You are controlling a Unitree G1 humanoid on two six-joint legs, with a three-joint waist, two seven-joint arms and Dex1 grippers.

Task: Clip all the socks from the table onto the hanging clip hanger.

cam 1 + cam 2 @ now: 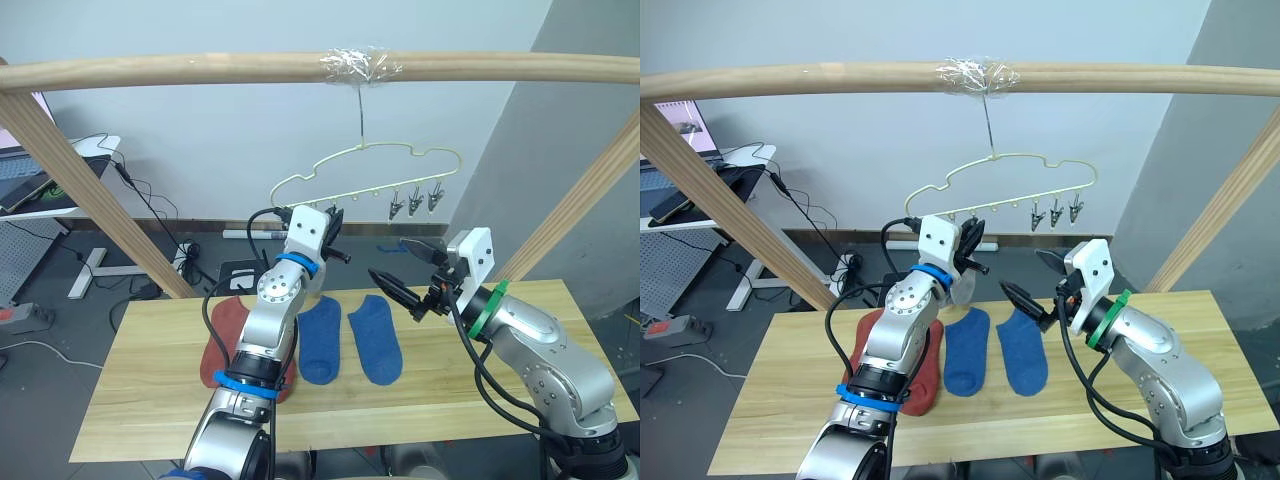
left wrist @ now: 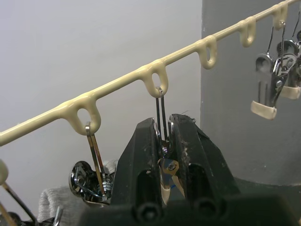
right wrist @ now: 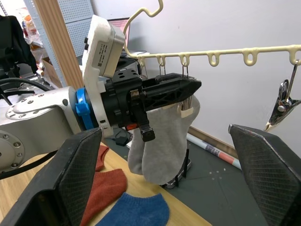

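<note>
Two blue socks [image 1: 347, 342] mid-table; left gripper [image 3: 188, 89] pinching clip [image 2: 165, 172], right gripper [image 1: 400, 270] spread.

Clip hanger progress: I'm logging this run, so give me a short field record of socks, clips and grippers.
socks on hanger: two grey socks, hanging side by side
socks on table: two blue socks and red socks on the table
free clips: three, at the hanger end toward the robot's right
left gripper: shut on a clip, above a grey sock
right gripper: open, empty
</note>
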